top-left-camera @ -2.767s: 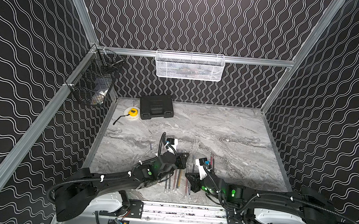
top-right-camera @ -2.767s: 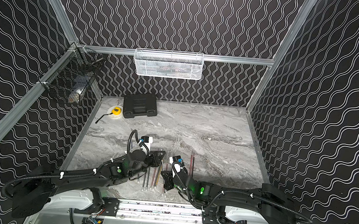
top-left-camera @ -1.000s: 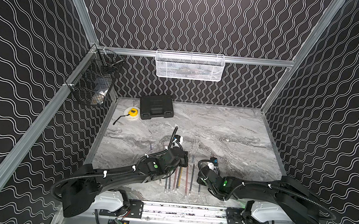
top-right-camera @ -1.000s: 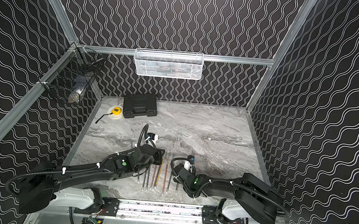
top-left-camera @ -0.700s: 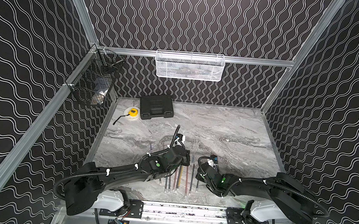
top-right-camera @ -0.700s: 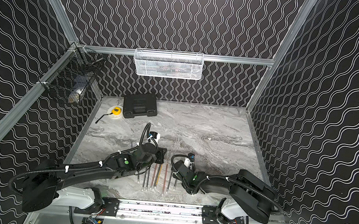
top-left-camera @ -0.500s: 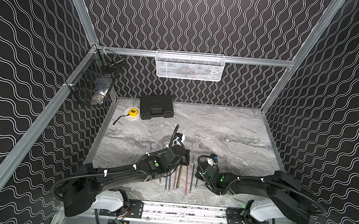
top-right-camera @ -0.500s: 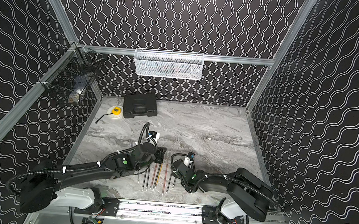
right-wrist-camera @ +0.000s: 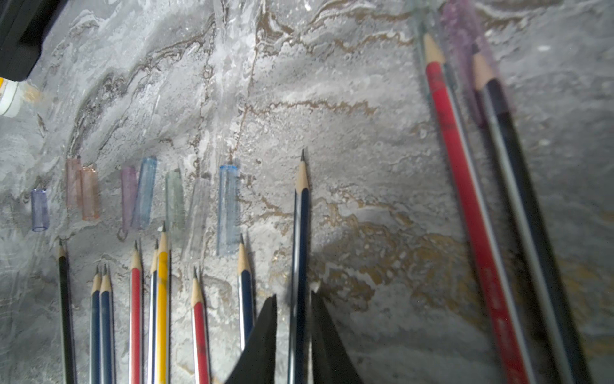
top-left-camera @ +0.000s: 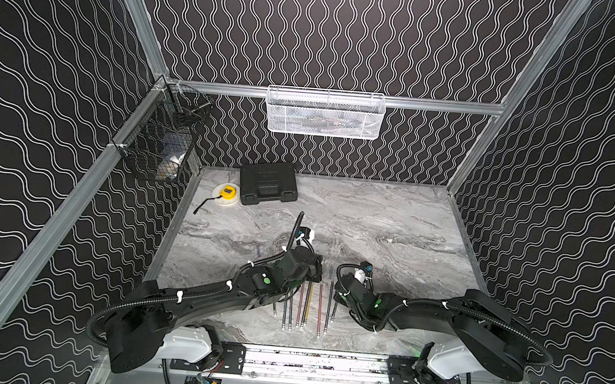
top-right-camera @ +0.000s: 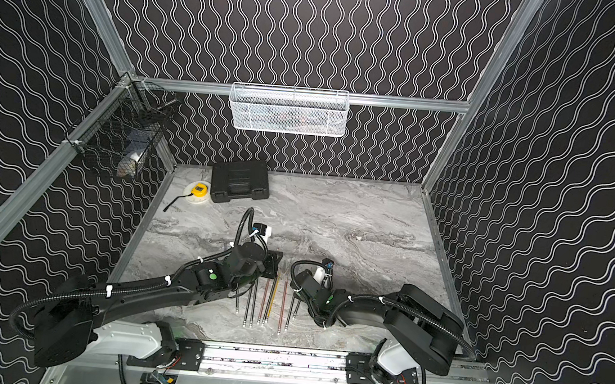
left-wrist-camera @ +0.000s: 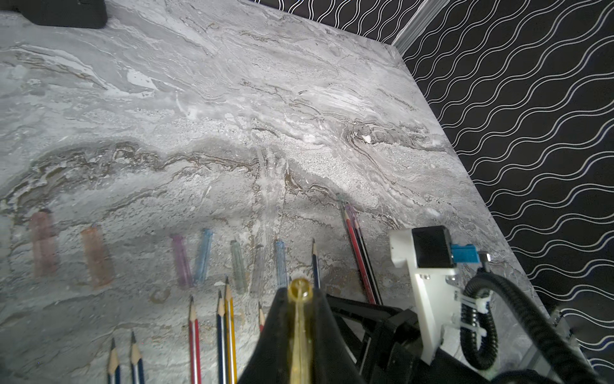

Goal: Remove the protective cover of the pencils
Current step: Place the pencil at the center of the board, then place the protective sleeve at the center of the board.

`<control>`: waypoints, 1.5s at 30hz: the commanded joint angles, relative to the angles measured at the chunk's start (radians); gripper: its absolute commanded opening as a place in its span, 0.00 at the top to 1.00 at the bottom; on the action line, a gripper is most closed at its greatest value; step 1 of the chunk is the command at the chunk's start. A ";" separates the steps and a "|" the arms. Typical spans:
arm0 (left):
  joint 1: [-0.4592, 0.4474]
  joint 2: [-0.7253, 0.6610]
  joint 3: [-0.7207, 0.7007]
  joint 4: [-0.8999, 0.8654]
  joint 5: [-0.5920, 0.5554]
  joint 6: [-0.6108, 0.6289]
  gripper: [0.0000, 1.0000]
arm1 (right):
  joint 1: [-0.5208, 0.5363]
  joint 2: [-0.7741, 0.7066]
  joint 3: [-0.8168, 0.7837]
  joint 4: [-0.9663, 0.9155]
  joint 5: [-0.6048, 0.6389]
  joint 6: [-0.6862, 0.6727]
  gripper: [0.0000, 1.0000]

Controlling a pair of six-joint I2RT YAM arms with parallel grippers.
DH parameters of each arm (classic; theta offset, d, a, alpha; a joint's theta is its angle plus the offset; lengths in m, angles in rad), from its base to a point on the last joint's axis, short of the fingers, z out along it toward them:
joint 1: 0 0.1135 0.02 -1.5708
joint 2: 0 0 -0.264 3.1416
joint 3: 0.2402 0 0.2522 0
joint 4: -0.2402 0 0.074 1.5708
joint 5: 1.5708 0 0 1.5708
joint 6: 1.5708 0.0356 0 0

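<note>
Eleven or so pencils [right-wrist-camera: 162, 299], tips rearward

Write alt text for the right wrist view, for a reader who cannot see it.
The right pincer, jaws slightly apart, straddles a bare dark blue pencil on the marble table. Beside it lies a row of uncovered sharpened pencils, with loose translucent covers beyond their tips. On its other side, a red pencil and a black pencil have covered tips.
</note>
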 commanded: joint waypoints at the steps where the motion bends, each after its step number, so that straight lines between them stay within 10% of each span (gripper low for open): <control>1: 0.006 -0.015 -0.007 0.018 0.001 0.008 0.89 | -0.001 -0.005 -0.004 -0.064 0.018 0.007 0.79; 21: -0.010 0.310 0.170 0.081 0.149 0.028 0.91 | -0.029 -0.363 -0.082 -0.277 0.149 -0.054 0.71; 45: 0.011 0.723 0.504 -0.142 0.165 0.069 0.93 | -0.136 -0.299 -0.130 -0.189 0.022 -0.077 0.79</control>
